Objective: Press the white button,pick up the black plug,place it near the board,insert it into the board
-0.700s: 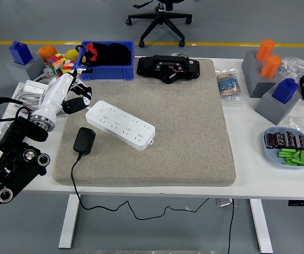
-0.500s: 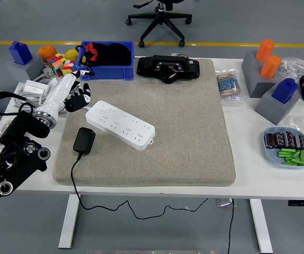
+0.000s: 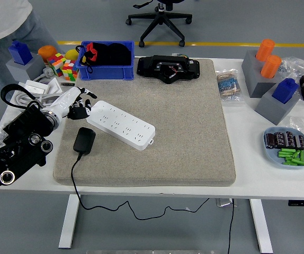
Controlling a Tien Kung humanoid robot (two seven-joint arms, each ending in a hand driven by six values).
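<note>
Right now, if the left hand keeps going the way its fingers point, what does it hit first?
Most likely the near-left end of the power strip. The left hand sits just left of it, fingers aimed right. Whether the hand is above or level with the strip is unclear from this view.

**Grey floor, white tabletop**

A smooth grey floor (image 3: 237, 21) carries a yellow painted line (image 3: 221, 44) behind the white tabletop (image 3: 247, 180). A black wheeled office chair base (image 3: 160, 21) stands beyond the far edge. White table legs (image 3: 67, 222) show below.
</note>
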